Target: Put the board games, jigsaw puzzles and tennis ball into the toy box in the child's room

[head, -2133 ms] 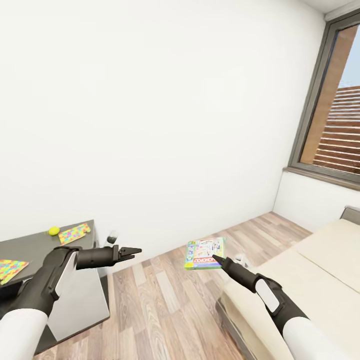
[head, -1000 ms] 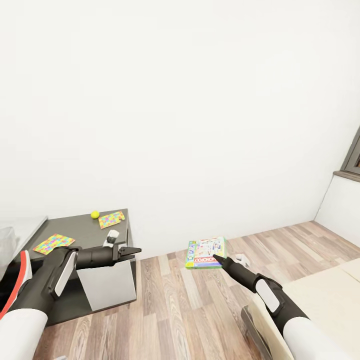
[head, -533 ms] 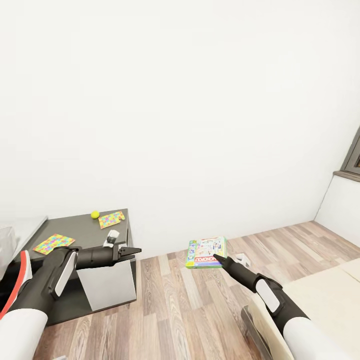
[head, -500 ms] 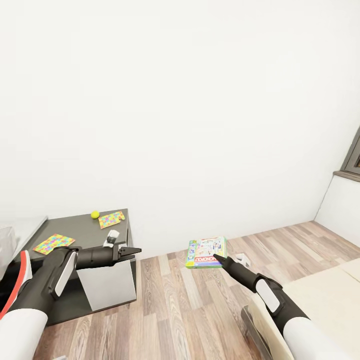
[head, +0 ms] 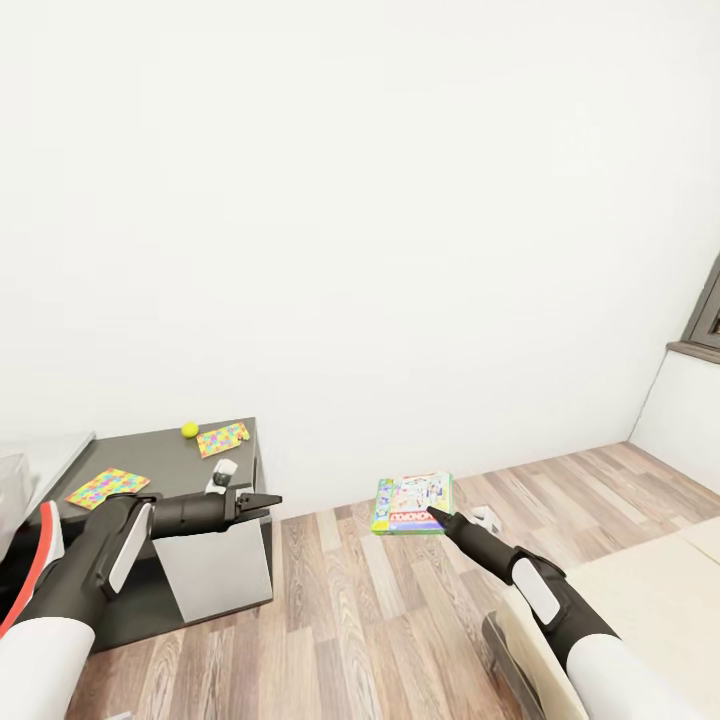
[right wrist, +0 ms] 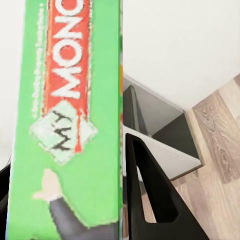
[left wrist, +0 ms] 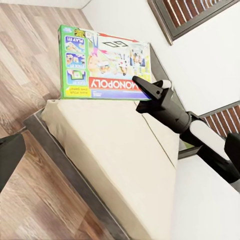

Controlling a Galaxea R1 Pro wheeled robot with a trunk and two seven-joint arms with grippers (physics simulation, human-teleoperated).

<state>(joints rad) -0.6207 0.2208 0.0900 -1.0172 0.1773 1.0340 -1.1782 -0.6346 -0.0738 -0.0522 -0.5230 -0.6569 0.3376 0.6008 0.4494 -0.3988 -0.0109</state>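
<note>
Green-edged board game (head: 411, 504) clamped at its near edge by right gripper (head: 434, 516), held flat in the air above wood-plank floor (head: 380, 610). In right wrist view, dark fingers (right wrist: 150, 200) closed against green box (right wrist: 65, 125), red "MONO" lettering legible. In left wrist view, same box (left wrist: 102, 62) seen with printed cover facing camera, right gripper (left wrist: 145, 90) pinching its edge, cream bed (left wrist: 115, 170) below.

Left gripper (head: 262, 500) held out level, well apart from the held box, fingertips wide apart, nothing between them; exact gap could not be judged. Dark grey table (head: 160, 465) just behind and beside left gripper. On table beyond left gripper: tennis ball (head: 190, 429), touching or just beside one jigsaw puzzle (head: 222, 438); second jigsaw puzzle (head: 107, 487) nearer the left arm. Pale grey toy box (head: 12, 480) partly seen at the table's far-left edge. Bed corner (head: 640, 590) under right forearm.
</note>
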